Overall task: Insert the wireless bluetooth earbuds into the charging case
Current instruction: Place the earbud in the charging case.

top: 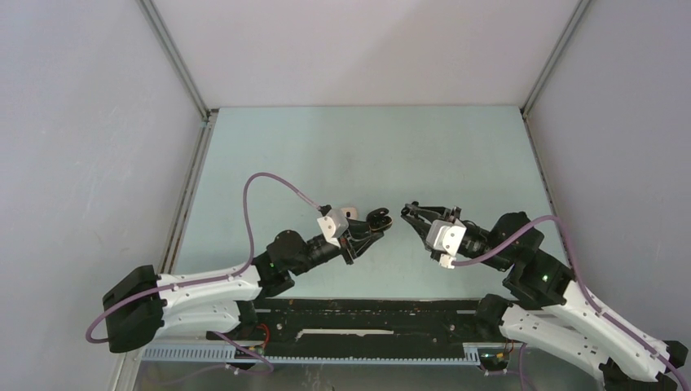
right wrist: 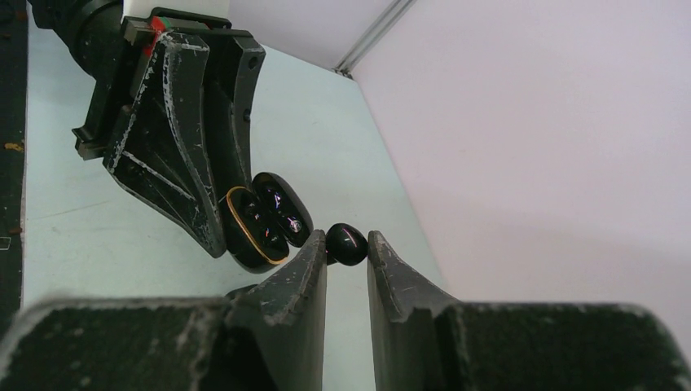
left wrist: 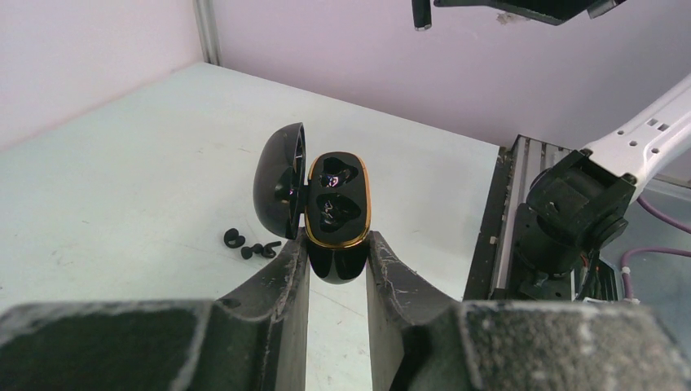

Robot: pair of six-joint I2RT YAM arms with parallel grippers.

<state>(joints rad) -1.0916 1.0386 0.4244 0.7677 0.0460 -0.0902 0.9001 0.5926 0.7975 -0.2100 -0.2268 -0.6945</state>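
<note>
We held the open charging case [left wrist: 338,199] clamped in the left gripper [left wrist: 336,246], while the right gripper [right wrist: 346,248] pinched one black earbud [right wrist: 347,241] just beside it. A tilted approach, we judged, could make the earbud miss its pocket and drop.

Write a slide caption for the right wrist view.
Right end effector pinches a black earbud beside the open charging case gripped by the left end effector.

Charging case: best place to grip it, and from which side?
Grip the charging case by its base at the lower end, across its width, coming from that end, as the left gripper does. Likely best: the gold-rimmed wells and open lid are left clear for insertion.
</note>
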